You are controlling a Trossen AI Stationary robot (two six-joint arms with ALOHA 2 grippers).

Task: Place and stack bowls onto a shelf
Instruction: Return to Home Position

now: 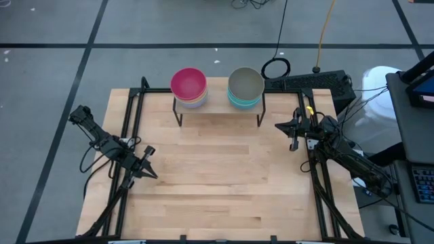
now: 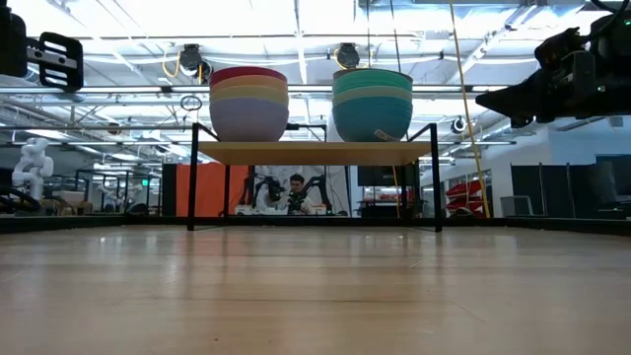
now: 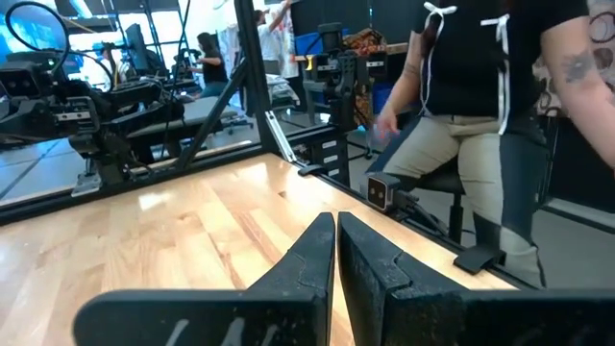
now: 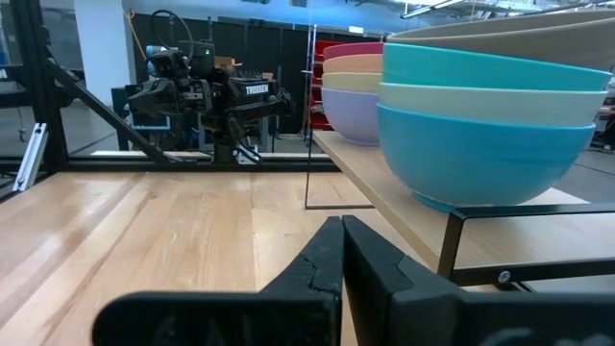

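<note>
Jaws of the left arm (image 1: 108, 142) are pressed together on nothing, tips pointing across the bare desk (image 1: 217, 190) from a spot near its left edge, about midway along that edge. The right arm (image 1: 342, 152) has its jaws pressed together and empty too; they hang near the desk's right edge, toward the far right corner, just beside the shelf's right end but not touching it. The shelf (image 1: 217, 106) stands at the middle of the desk's far edge and carries two stacks side by side. The left stack (image 1: 188, 88) has a magenta bowl (image 1: 188, 83) on top, warm pale bowls under it and a periwinkle bowl (image 2: 248, 120) at the bottom. The right stack (image 1: 245, 89) is topped by an olive-grey bowl (image 1: 245, 81), with cyan and pale bowls below, down to a cyan bowl (image 4: 480, 159) resting on the board. Both stacks look upright and nested squarely. No loose bowl shows anywhere on the desk, so the placing and stacking looks finished; what seems left is only for the arms to settle into their resting pose. Each arm lies low and folded along its own side of the desk, forearm angled inward, well apart from the other. A person (image 3: 480, 125) sits beyond the desk's edge.
</note>
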